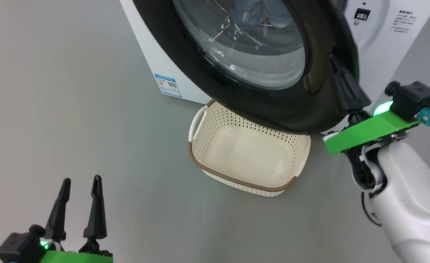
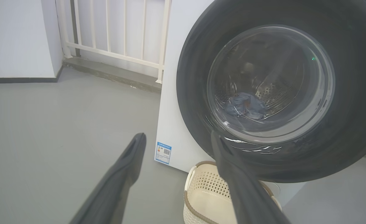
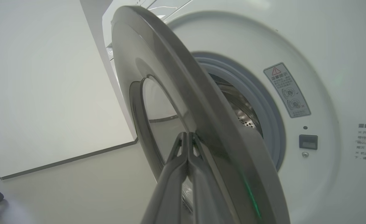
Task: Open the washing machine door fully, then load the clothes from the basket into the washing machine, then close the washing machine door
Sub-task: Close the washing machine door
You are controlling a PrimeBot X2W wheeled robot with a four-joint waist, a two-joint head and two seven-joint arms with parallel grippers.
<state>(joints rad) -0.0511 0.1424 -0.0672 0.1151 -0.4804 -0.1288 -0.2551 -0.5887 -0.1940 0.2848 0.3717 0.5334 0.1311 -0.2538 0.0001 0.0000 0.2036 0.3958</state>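
Basket (image 1: 233, 179) one, door (image 1: 273, 106) one, clothes bundle (image 2: 245, 105) one.

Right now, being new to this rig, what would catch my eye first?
The glossy black washing machine door hangs partly open across the head view's top. Below it the basket sits empty on the floor; the clothes show through the door, inside the drum.
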